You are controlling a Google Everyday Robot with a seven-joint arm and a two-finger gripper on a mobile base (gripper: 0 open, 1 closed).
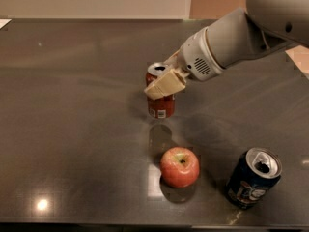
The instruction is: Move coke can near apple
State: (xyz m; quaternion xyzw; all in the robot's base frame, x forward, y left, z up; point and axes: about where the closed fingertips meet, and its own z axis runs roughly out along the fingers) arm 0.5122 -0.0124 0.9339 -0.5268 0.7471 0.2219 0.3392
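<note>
Over the table (72,110), pincer (162,84) closed around the upright coke can (161,105), apple (179,166) near, apart.

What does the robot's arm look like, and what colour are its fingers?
The arm is a fat, smooth, pale grey tube with a patch of tiny vent holes near the end. The gripper, at the coke can, has flat cream fingers.

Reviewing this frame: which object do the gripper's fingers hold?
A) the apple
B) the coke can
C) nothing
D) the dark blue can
B: the gripper at the table's middle has its fingers closed on the coke can. The apple nearer the camera and the dark blue can at the right sit apart, untouched.
</note>
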